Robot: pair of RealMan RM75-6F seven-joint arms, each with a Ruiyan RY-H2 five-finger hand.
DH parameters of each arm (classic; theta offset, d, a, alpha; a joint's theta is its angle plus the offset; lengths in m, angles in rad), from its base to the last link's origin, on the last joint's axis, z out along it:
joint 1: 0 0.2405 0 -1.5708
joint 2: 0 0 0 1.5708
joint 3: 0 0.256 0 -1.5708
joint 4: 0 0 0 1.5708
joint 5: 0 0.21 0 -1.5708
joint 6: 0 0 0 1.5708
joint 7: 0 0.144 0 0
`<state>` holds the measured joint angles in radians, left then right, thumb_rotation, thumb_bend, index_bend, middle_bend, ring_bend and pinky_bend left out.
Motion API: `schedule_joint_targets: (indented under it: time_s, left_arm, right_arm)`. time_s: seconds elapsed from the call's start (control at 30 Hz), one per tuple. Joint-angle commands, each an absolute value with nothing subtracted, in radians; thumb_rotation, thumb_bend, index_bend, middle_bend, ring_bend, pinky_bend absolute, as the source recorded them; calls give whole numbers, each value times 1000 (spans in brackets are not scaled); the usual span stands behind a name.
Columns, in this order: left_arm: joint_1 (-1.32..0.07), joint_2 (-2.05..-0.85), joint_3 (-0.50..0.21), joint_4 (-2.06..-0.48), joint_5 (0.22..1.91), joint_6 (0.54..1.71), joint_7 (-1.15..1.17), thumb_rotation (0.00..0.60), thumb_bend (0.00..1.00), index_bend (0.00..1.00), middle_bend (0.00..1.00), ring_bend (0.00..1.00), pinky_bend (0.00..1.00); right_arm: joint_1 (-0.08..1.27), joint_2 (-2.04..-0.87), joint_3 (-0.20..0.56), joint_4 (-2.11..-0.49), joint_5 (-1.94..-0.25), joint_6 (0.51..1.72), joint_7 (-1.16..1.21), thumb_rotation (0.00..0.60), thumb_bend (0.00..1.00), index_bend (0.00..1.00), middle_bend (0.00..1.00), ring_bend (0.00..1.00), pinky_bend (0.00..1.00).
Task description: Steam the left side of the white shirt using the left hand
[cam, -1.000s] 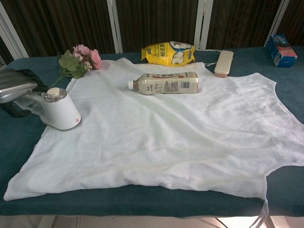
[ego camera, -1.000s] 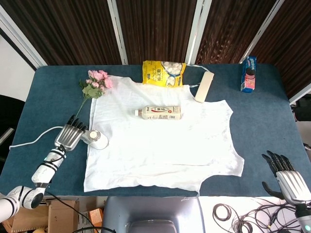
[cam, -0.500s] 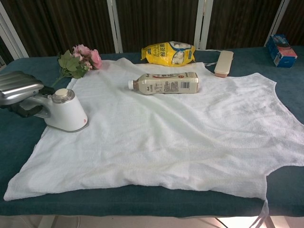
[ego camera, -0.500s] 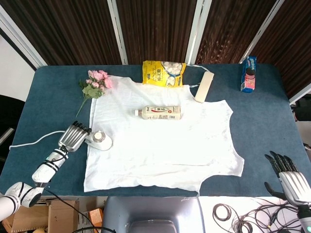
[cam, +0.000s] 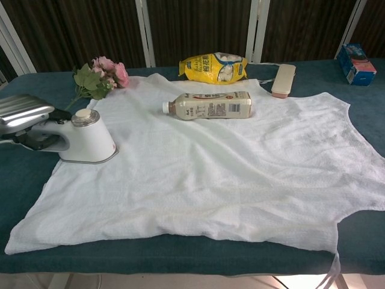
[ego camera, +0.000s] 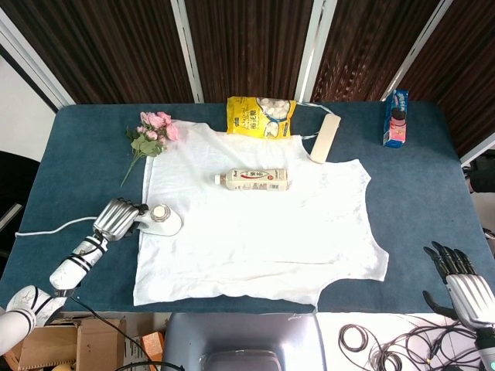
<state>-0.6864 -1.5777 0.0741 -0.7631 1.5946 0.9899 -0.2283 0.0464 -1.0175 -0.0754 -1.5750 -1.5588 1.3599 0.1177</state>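
Left robot hand (ego camera: 116,219) grips steamer (ego camera: 163,220) — shirt (ego camera: 255,232) edge.

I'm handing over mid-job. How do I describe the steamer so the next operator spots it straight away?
Find the white shirt spread over the blue table. On the shirt's left edge, below the pink flowers, sits the steamer, gripped by the left hand. It is a small white dome with a round cap, unlike the bottle lying mid-shirt.

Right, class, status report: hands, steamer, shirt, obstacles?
Left hand holds steamer on white shirt's left edge. Right hand open, off table. Bottle lying on shirt ahead.
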Motion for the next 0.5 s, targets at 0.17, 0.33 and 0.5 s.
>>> schedule_joint_targets:
  time_s: [0.17,0.33,0.5]
  left_arm:
    - [-660,-1675,96,-572,1655,1124,-394,600,535,696,705,777,674]
    - [-660,-1665,57,-595,1618,1147,-609,600,535,694,743,813,711]
    - [-661,-1630,23,-664,1600,1194,-742,600,536,694,814,887,794]
  right_arm:
    - [45,-1017,-74,-1575,-1556,1359,120,600,309,0,0,0,0]
    - [45,-1016,-74,-1573,-1555,1357,121,600,310,0,0,0,0]
    - [46,-1017,-74,-1573,-1554,1354,118,600,309,0,0,0,0]
